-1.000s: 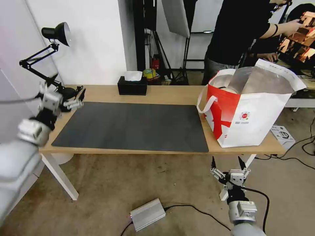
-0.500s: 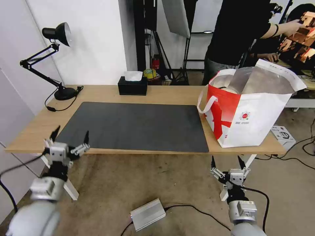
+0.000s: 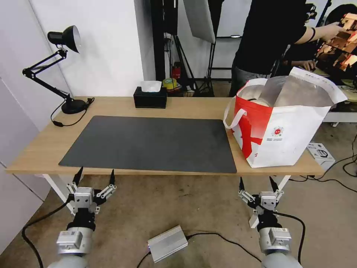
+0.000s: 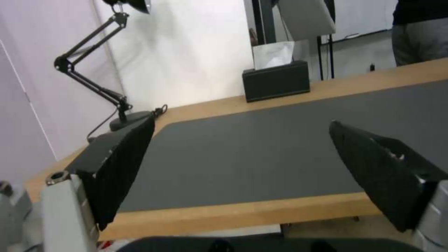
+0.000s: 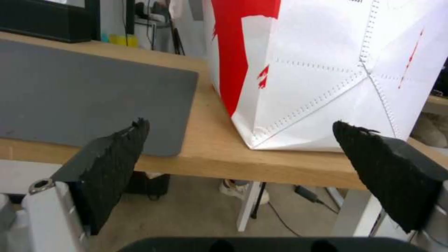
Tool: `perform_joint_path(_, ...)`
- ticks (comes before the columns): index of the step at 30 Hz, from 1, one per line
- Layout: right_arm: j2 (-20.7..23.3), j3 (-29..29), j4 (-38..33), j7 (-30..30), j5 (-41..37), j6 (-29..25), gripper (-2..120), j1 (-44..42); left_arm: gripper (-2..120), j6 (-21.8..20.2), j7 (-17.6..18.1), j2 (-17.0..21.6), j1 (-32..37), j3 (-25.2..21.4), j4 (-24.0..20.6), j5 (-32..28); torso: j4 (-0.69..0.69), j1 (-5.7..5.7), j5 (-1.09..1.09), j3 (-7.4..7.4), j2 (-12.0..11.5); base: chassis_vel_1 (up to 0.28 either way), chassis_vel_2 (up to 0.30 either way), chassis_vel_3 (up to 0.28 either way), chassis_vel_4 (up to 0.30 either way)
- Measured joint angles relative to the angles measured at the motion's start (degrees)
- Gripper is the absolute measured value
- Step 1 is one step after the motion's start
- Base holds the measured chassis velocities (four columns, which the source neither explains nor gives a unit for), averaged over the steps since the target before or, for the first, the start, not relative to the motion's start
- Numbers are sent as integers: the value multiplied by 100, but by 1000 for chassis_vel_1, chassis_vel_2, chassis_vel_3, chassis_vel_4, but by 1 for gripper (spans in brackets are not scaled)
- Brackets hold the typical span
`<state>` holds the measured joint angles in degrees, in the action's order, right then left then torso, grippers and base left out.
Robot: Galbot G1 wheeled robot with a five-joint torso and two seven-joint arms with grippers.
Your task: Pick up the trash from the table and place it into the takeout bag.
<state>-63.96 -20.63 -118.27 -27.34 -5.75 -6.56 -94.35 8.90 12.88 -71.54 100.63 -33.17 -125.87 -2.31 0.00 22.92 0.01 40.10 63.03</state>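
White-and-red, the large boxy takeout bag with silver foil lining (image 3: 282,123) is standing at the right end of the long light-wood table with white legs (image 3: 37,149), beside the dark grey mat (image 3: 148,143); a pale rounded item, probably part of the trash (image 3: 259,102), is showing inside the bag's mouth, and no bowl or cup is lying on the table top. The left pincer (image 3: 95,178) is hovering in front of the table's front edge near its left end, jaws spread and holding nothing. The right pincer (image 3: 257,185) is hovering in front of the front edge near the bag, likewise spread and empty. Judged from this layout, the task is looking complete. Risks are remaining: the right arm could be snagging the bag's white loop handle (image 3: 232,118) or nudging the bag, standing close to the edge, toward tipping.
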Motion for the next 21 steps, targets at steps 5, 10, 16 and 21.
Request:
perform_joint_path(5, -10, -4, -9, 0, 18, 6, 100, -20, 100, 133, -12, -137, 70, 82, 77, 122, 0, 0, -1, 0, 0, 0, 0, 0, 0)
perform_joint_path(10, -21, -7, -10, 1, 25, 8, 100, -43, 100, 177, -20, -179, 72, 105, 111, 169, 0, 0, -1, 0, 0, 0, 0, 0, 0)
perform_joint_path(16, -40, 1, -9, 1, 31, 9, 100, -55, 100, 184, -24, -215, 70, 110, 128, 191, 0, 0, -1, 0, 0, 0, 0, 0, 0)
perform_joint_path(21, -47, 20, 8, 3, 33, 10, 100, -56, 100, 215, -27, -254, 70, 109, 166, 213, 0, 0, -1, 0, 0, 0, 0, 0, 0)
